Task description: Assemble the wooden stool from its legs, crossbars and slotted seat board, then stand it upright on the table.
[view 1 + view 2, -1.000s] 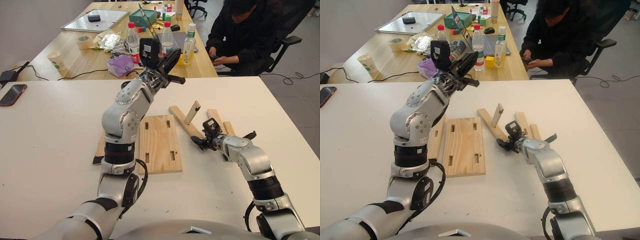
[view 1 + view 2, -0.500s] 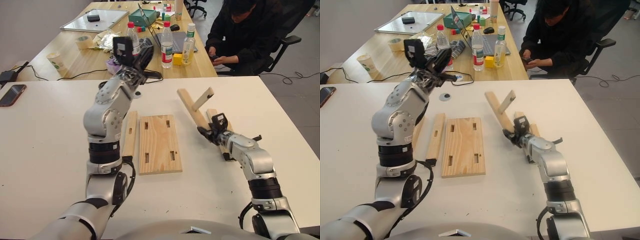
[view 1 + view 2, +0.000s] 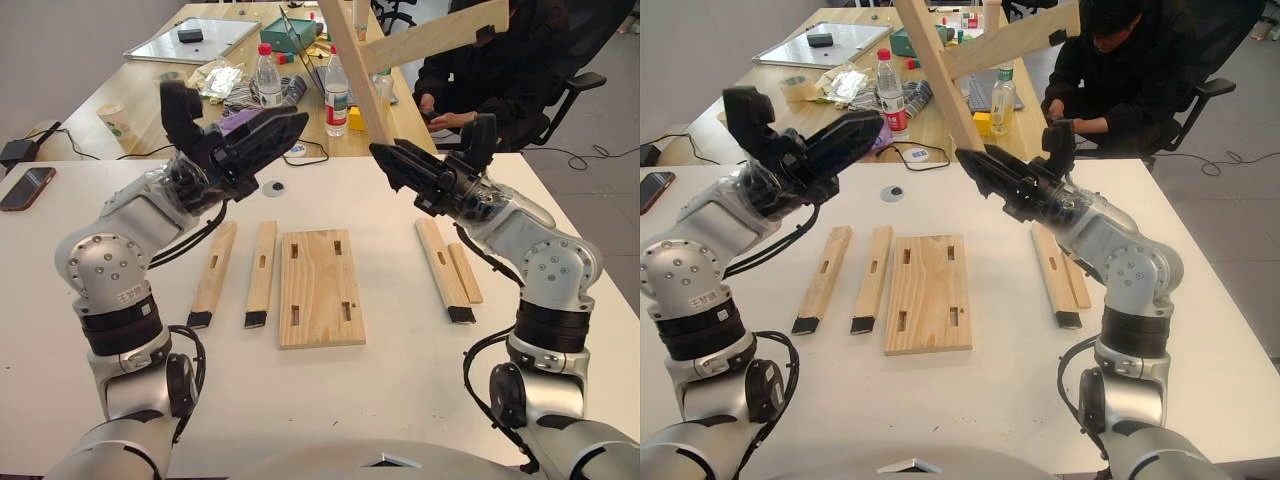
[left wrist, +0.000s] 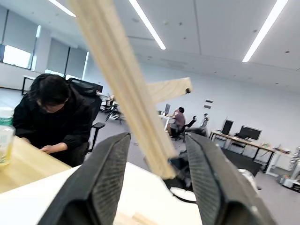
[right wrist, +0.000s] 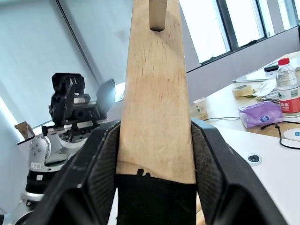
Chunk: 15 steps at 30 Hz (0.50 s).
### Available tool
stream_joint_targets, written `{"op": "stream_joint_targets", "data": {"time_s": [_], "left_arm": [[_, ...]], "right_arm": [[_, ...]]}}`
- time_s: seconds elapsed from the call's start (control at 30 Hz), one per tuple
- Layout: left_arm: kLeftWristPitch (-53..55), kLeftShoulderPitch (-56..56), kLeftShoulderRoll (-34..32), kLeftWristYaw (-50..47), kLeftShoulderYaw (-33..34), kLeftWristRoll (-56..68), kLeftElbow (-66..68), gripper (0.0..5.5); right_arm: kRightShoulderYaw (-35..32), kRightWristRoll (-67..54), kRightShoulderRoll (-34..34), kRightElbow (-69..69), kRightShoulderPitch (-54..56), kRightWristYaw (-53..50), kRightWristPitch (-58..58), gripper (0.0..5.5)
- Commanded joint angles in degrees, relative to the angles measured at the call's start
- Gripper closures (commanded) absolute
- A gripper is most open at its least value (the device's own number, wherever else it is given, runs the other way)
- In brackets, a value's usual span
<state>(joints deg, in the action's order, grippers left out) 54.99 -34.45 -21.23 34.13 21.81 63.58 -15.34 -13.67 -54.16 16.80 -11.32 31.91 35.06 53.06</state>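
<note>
Pale wooden leg with crossbar [image 3: 356, 62] held aloft
Right gripper [image 3: 385, 155] clamps its black-tipped foot high above the white table [image 3: 90, 260]; left gripper [image 3: 290, 128] hangs opposite, fingers spread, empty. Slotted pale wooden seat board [image 3: 320, 285] lies flat between loose slotted legs [image 3: 213, 270].

The seat board [image 3: 320, 287] is pale, honey-grained wood with four dark slots. The outer left leg [image 3: 212, 273], inner left leg [image 3: 261, 272] and right leg [image 3: 441, 268] lying flat are the same light wood, each black-tipped. The lifted leg [image 3: 355, 65] is blond too, black at its foot. The left gripper [image 3: 285, 132] and right gripper [image 3: 388, 160] are matte black on silver-grey arms. The table [image 3: 100, 380] is plain white; behind, a clear bottle [image 3: 266, 80] has a red cap beside a lilac pack [image 5: 262, 115]
</note>
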Motion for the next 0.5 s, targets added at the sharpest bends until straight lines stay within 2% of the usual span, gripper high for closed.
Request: {"op": "stream_joint_targets", "data": {"time_s": [0.03,0.1,0.5], "left_arm": [[-0.38,-1.97,0.63,-2.66,0.03,3.03,2.38,2.73],[-0.21,-2.00,0.87,-2.85,-0.31,4.96,2.89,2.57],[-0.79,-1.23,1.15,-4.06,-2.08,11.78,2.76,2.57]], "right_arm": [[0.89,-4.16,2.51,-2.57,0.90,2.76,2.94,3.46],[1.80,-5.82,3.40,-4.46,-0.25,4.09,4.37,3.46],[5.60,-9.58,6.40,-8.01,-3.57,7.48,6.07,3.46]]}}
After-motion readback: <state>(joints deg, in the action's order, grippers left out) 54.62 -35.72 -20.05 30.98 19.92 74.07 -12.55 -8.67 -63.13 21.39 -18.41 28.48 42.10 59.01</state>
